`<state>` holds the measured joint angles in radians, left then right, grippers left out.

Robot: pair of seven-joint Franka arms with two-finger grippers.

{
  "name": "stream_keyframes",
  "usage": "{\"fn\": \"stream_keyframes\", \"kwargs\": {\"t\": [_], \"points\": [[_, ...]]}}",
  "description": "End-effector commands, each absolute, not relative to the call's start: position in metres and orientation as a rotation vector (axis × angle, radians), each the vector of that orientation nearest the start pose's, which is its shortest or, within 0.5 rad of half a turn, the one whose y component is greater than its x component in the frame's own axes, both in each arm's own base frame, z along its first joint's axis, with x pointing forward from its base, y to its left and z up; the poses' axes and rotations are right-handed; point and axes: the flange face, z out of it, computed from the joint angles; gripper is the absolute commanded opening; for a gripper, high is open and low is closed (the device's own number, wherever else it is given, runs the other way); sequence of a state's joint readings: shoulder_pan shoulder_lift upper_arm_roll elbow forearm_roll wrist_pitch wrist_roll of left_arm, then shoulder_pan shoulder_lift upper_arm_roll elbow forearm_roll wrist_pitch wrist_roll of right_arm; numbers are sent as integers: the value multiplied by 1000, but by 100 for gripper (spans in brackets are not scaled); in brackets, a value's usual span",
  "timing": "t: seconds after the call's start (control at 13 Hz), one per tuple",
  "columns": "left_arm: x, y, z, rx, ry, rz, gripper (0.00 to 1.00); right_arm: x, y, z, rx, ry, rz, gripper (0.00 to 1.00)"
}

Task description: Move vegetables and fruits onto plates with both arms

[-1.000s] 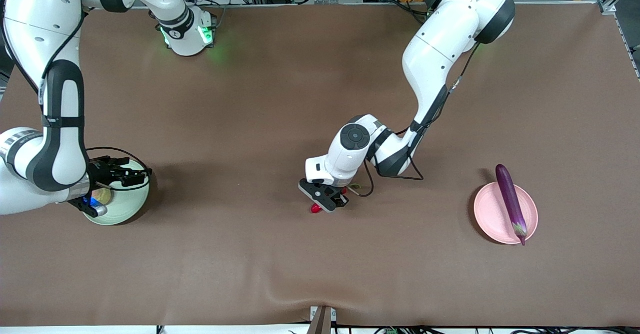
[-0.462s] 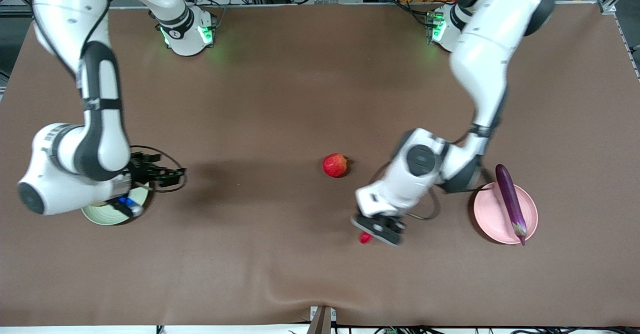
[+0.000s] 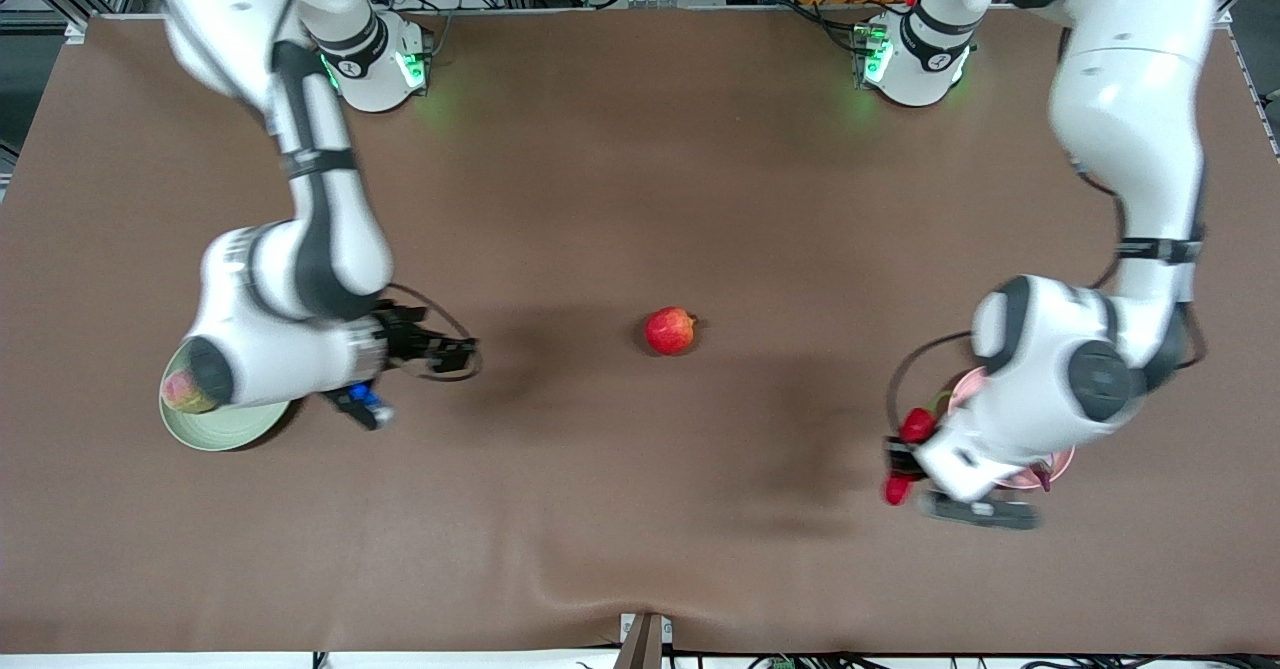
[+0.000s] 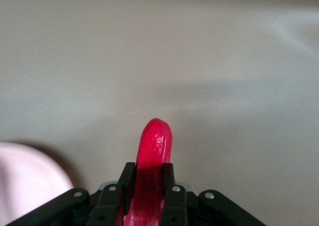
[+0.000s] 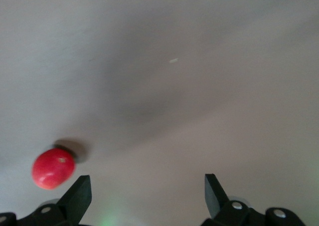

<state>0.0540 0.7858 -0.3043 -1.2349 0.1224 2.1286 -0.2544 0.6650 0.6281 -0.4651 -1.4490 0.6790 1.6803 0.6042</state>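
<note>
My left gripper (image 3: 903, 461) is shut on the red chili pepper (image 3: 908, 454), which it holds in the air over the table beside the pink plate (image 3: 1056, 463). The left wrist view shows the chili (image 4: 155, 145) sticking out between the fingers of the left gripper (image 4: 148, 178), with the pink plate's rim (image 4: 25, 181) off to one side. The left arm hides the eggplant. My right gripper (image 3: 458, 354) is open and empty over the table beside the green plate (image 3: 222, 427), which holds the peach (image 3: 180, 389). The red pomegranate-like fruit (image 3: 670, 331) lies mid-table and shows in the right wrist view (image 5: 53, 167) ahead of the right gripper (image 5: 147, 186).
The brown table mat has a raised wrinkle at its edge nearest the front camera (image 3: 560, 569). The arms' green-lit bases (image 3: 375, 69) stand along the edge farthest from the front camera.
My left arm has carried the chili from mid-table toward the pink plate, uncovering the pomegranate-like fruit. My right gripper has moved off the green plate toward mid-table, leaving the peach on it.
</note>
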Motion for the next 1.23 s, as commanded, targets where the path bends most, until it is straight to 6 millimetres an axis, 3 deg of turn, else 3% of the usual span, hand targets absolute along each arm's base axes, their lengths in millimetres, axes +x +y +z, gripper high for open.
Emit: {"fn": "stream_keyframes", "kwargs": {"t": [0.0,0.15,0.31,0.54,0.62,0.77,0.85,0.92,1.0,1.15], "points": [[747,-110,314,-3199,-583,-88,0,620,325,343,-2746,831,506,100],[746,-73,301,-3089,-645,-34,0,604,383,332,-2726,892,390,100],[743,-35,289,-3018,-595,-21,0,589,436,312,-2661,997,293,100],[740,-25,273,-2963,-518,-9,0,575,490,288,-2626,1112,269,100],[739,-24,269,-2960,-522,-3,0,569,502,276,-2660,1116,245,100],[738,-24,265,-2956,-530,6,0,567,506,263,-2683,1131,186,100],[736,-22,262,-2955,-518,21,14,561,513,250,-2699,1125,185,100],[735,-9,259,-2946,-529,27,44,559,516,246,-2695,1120,168,100],[735,-1,259,-2946,-540,29,99,556,519,239,-2700,1116,161,100],[735,4,264,-2945,-520,33,100,550,525,223,-2715,1113,152,100]]}}
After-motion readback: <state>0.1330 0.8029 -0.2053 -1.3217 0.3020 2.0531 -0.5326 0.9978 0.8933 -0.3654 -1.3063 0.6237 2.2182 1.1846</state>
